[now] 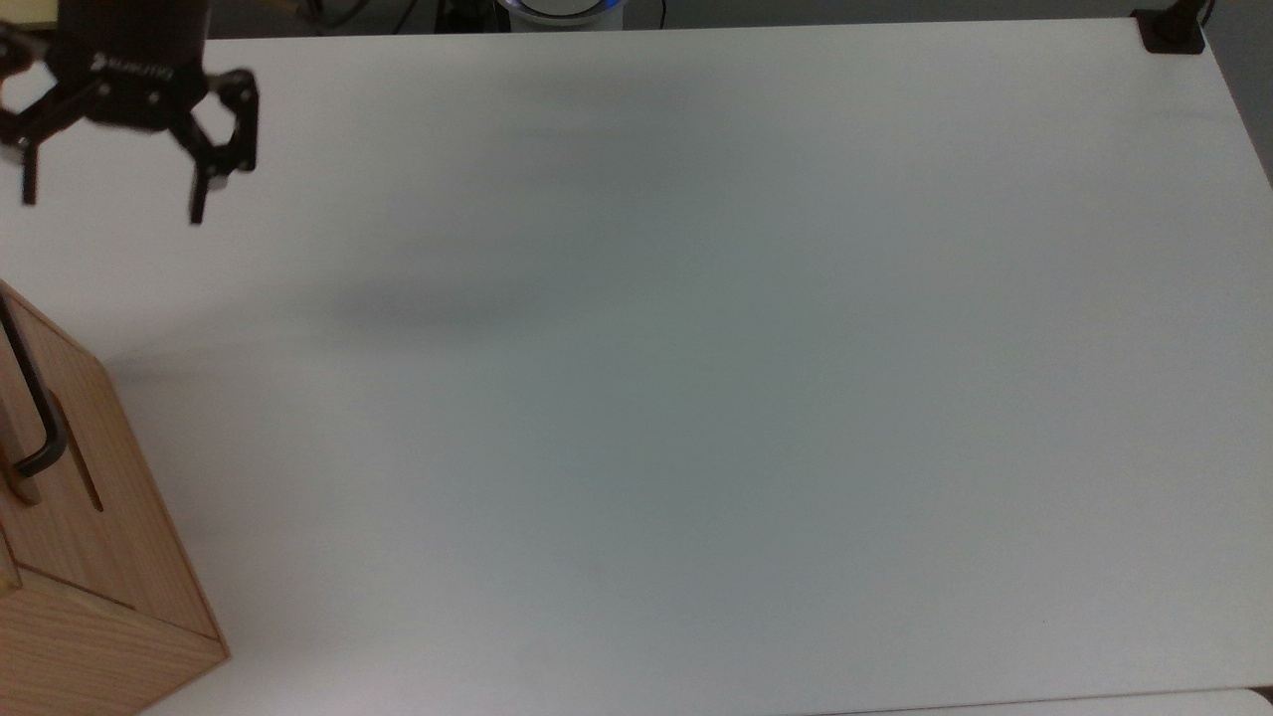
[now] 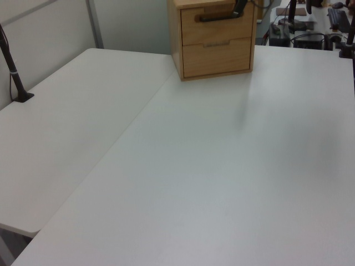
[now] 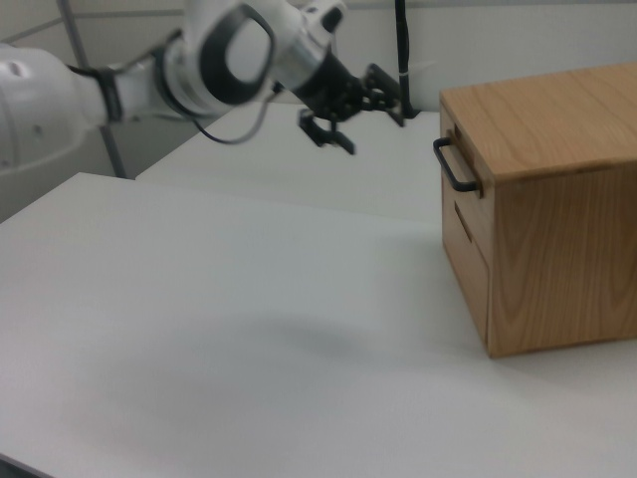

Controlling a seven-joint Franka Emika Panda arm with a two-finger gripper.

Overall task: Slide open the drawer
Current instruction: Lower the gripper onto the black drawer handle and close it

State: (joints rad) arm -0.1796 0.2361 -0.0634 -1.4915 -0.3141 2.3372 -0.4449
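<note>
So the drawer (image 3: pixel 460 167) sits flush in the wooden cabinet (image 3: pixel 557 199) at the right side of the right view, black handle (image 3: pixel 453 165) sticking out of its front. The gripper (image 1: pixel 109 204) hangs in the top view's upper left corner above the white table (image 1: pixel 696 348), fingers spread wide with nothing between them, well apart from the handle.

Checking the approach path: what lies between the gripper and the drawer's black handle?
Nothing. In the right view, the open gripper and the drawer's handle are apart with only bare white table beneath; the top view shows the same.
</note>
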